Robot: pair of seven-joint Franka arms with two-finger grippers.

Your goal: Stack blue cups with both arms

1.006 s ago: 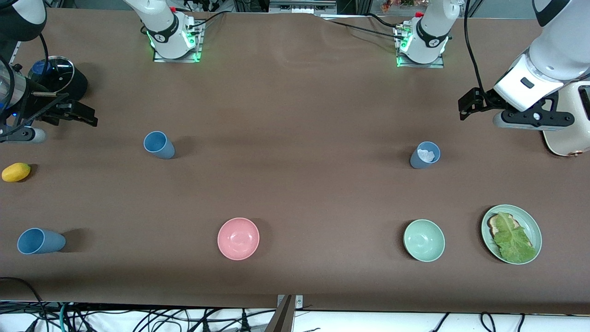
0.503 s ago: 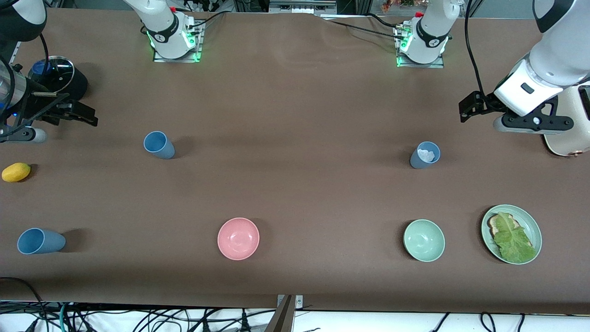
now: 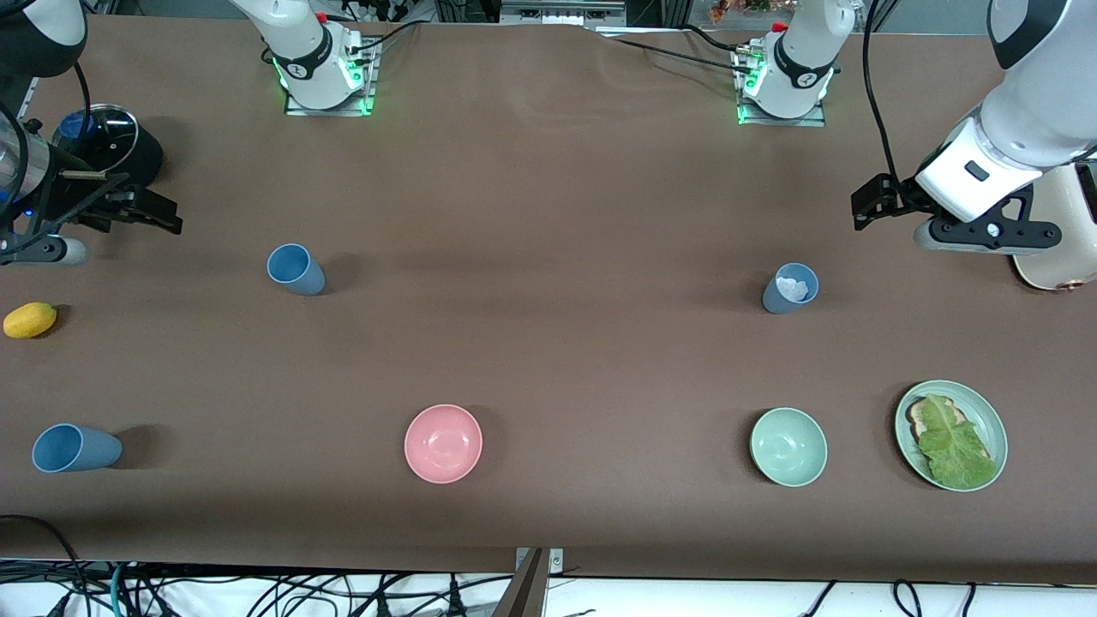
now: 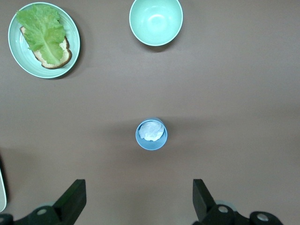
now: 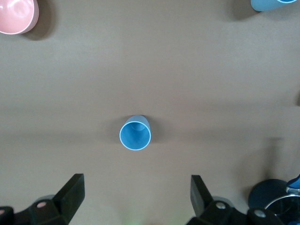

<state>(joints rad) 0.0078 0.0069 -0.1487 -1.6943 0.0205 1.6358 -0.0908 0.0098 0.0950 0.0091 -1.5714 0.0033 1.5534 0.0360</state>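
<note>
Covering the whole work area, a plain brown table covering (image 3: 548, 360) lay flat, with slight wrinkles near the arm bases; loose cables hung below its nearest edge. Nearest the front camera stood one row: a sky-blue tapered plastic cup (image 3: 73, 448) at the right arm's end, a pink round bowl (image 3: 443, 443), a pale green round bowl (image 3: 788, 446), and a pale green plate (image 3: 990, 420) carrying bread and a lettuce leaf at the left arm's end. All four stood well apart, with bare covering between them.

Farther from the camera stood a second row. A yellow lemon-shaped object (image 3: 30, 320) lay at the right arm's end. A second sky-blue tapered plastic cup (image 3: 295, 269) stood upright and empty. A duller grey-blue tapered plastic cup (image 3: 789, 288) stood upright toward the left arm's end, with a white crumpled lump inside. A wide bare strip separated these two cups, and neither touched anything.

The right gripper (image 5: 136, 201) hung in the air over the right arm's end of the table, near a dark round glass-lidded vessel (image 3: 111, 141). Its jaws stood fully apart and held nothing. The left gripper (image 4: 139, 204) hung over the left arm's end of the table, beside a cream-coloured appliance (image 3: 1058, 231). Its jaws also stood fully apart and held nothing. Farthest away, both arm bases stood on plates, with bare covering between them.
</note>
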